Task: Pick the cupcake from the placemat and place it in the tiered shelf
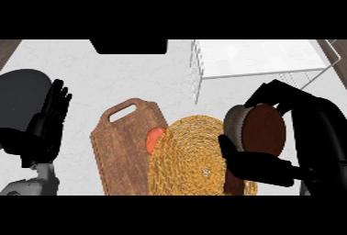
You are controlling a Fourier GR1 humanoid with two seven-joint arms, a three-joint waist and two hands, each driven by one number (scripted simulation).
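Head view | cupcake point(263, 131) clasped by right robot hand point(261, 166) | seemingly over placemat point(190, 160) edge

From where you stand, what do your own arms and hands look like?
Both hands are black, with slender fingers and a thumb, shaped like a person's: the left hand at the view's left, the right hand at its right. The left forearm is a smooth, rounded grey shell; the right forearm looks dark, nearly black. No cables, markings or sleeves show.
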